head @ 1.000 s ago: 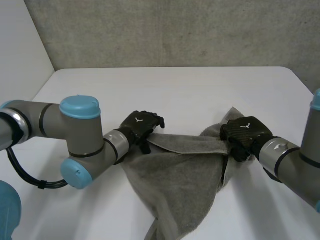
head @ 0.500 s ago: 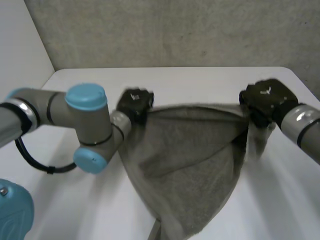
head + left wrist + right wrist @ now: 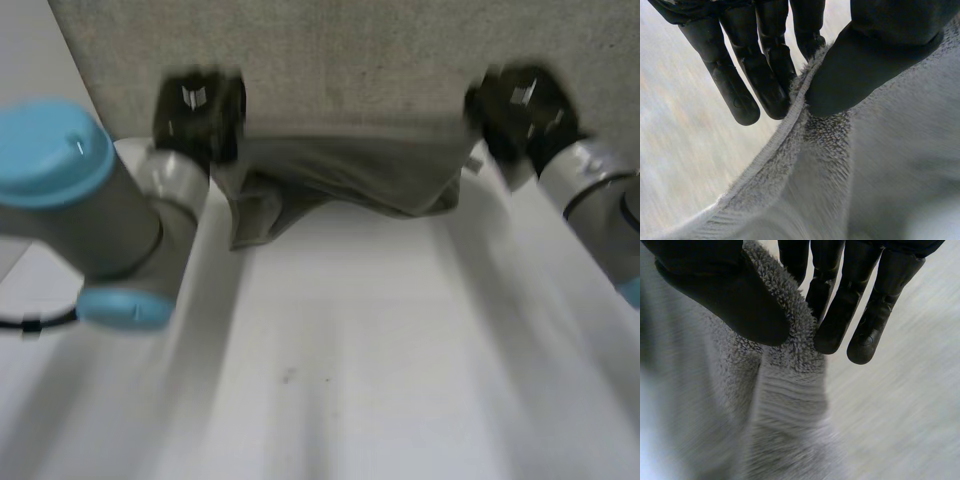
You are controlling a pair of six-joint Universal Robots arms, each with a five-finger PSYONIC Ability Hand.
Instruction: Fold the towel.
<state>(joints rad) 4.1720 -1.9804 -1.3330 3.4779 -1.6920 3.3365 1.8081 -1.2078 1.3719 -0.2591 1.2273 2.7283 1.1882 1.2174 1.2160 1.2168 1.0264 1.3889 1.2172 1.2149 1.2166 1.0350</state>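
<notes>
Towel: the grey towel (image 3: 340, 180) is hanging between the two hands, above the far part of the white desk (image 3: 330, 370). Its top edge is running almost straight from hand to hand, and the rest is sagging in loose folds, lowest toward the left hand's side.
Left hand: the left hand (image 3: 200, 105) is pinching one end of that top edge, the thumb pressing the hem against nearly straight fingers (image 3: 765, 80).
Right hand: the right hand (image 3: 520, 105) is pinching the opposite end the same way, thumb bearing on the pile against its fingers (image 3: 840, 315).
Reason for hold: judged, the hands are standing well apart to draw the edge taut so the cloth can be laid out flat; no fold is made yet.
Head view: this is giving the span, the sag and the height. Whether the lowest fold is clearing the desk cannot be told.
Wrist views: these are giving the pinch itself, thumb against fingers on the hem, where the head view is presenting only the backs of the hands.
</notes>
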